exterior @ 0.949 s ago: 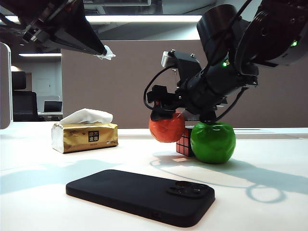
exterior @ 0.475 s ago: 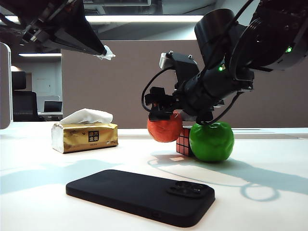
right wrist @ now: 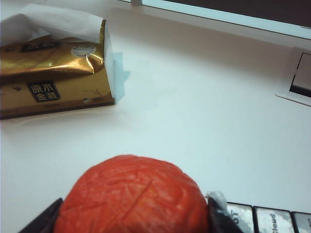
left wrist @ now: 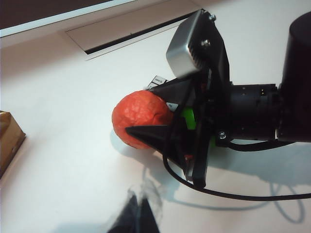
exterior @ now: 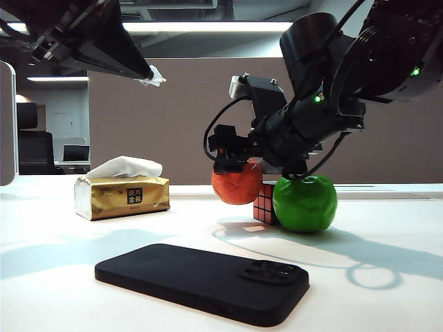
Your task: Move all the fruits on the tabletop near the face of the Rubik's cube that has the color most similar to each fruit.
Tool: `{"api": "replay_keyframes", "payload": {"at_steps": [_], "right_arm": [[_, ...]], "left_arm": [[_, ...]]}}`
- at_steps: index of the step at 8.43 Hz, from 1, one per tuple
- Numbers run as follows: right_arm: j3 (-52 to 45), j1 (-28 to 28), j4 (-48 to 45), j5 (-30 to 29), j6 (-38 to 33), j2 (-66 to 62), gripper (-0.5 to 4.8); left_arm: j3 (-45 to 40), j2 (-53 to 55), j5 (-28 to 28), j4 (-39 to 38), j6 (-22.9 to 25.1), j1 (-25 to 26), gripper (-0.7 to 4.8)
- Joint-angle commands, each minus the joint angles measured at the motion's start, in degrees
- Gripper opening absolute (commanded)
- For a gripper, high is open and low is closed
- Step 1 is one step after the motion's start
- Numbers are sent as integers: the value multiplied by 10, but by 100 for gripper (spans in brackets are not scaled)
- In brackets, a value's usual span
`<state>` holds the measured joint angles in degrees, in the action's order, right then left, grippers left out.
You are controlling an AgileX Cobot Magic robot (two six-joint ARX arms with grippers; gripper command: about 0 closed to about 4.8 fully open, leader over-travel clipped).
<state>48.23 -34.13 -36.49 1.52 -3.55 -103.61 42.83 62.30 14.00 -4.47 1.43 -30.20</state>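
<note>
Gold tissue box (exterior: 122,196) w/ tissue poking out; right gripper (right wrist: 131,221) fingers flank, seemingly clasp, orange-red fruit (exterior: 237,184) by Rubik's cube (exterior: 265,203); left gripper (left wrist: 138,216) raised, can't tell.

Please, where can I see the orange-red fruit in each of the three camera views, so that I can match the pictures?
Exterior view: the orange-red fruit is at centre, left of the Rubik's cube, under the right gripper.
Left wrist view: the fruit is at centre, between the right gripper's fingers.
Right wrist view: the fruit fills the bottom centre.
Shared landmark: the gold tissue box.
</note>
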Motion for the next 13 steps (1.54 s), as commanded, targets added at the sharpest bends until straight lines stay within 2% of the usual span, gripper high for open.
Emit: {"api": "replay_keyframes", "payload": {"at_steps": [1,3,7,11,12,13], "right_arm": [[-2,-3,21,-2,-9,-3,373],[-2,-9,39,1,-9,8,391],[-2,-9,46,14,-9,15,391],[-2,-8,36,14,-8,113,391],[-2,-7,38,59,-3,175,391],[-2,26,181,213,36,340,63]], "left_arm": [[1,0,4,9,-2,0,-5],[1,0,4,9,-2,0,-5],[1,0,4,9,-2,0,-5],[1,0,4,9,-5,0,-5],[1,-1,4,7,-6,0,-5],[1,-10,-27,9,-6,0,-5]]}}
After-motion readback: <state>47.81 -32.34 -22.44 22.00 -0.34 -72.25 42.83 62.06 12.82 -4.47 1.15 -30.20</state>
